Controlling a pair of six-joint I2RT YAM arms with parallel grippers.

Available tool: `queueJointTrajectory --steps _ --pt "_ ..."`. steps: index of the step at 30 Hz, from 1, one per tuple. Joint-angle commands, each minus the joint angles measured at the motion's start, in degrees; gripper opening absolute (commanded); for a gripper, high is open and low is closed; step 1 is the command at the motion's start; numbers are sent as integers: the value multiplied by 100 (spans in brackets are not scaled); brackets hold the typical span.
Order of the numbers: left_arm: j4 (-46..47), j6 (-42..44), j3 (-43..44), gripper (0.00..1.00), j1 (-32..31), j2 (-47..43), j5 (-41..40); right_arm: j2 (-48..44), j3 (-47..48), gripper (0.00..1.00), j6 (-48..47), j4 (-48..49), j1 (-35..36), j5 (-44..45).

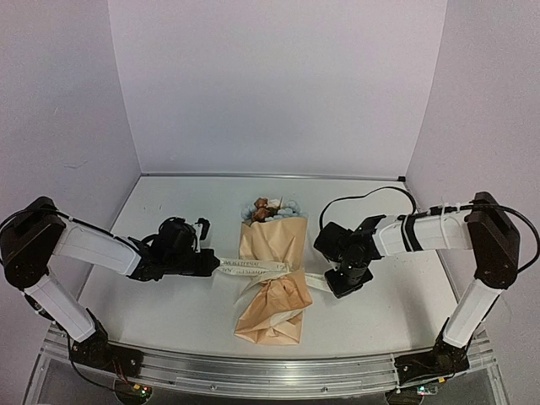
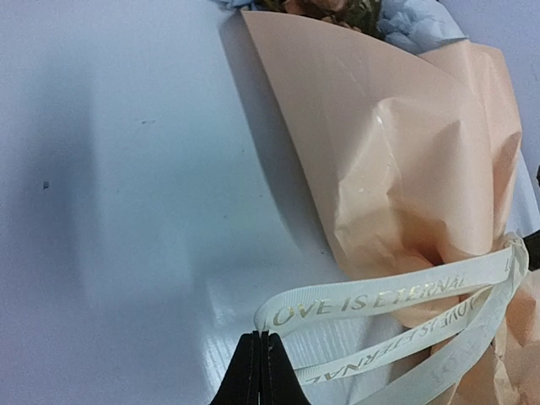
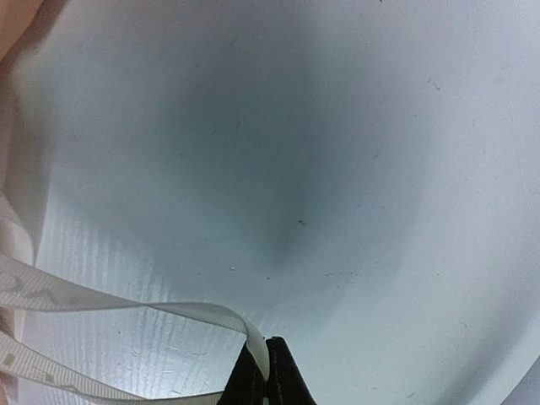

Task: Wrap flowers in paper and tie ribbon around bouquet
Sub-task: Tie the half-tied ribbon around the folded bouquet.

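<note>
The bouquet lies in the middle of the counter, with the flowers toward the far edge. The paper is not pinched narrow at the waist, and the ribbon circles it there. The left claw is clamped on the ribbon's left end and the right claw on its right end, each beside the bouquet.

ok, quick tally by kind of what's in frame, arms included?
flowers: 1 bunch
paper: 1
ribbon: 1
arms: 2, left arm, right arm
total: 5
</note>
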Motion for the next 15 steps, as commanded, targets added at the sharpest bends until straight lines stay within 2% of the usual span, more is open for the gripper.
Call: queueJointTrajectory --steps 1,15 --pt "-304 -223 106 0 193 -202 -274 -295 -86 0 -4 20 20 566" --pt "-734 -515 20 0 992 -339 -208 -543 -367 0 -31 -151 -105 1058"
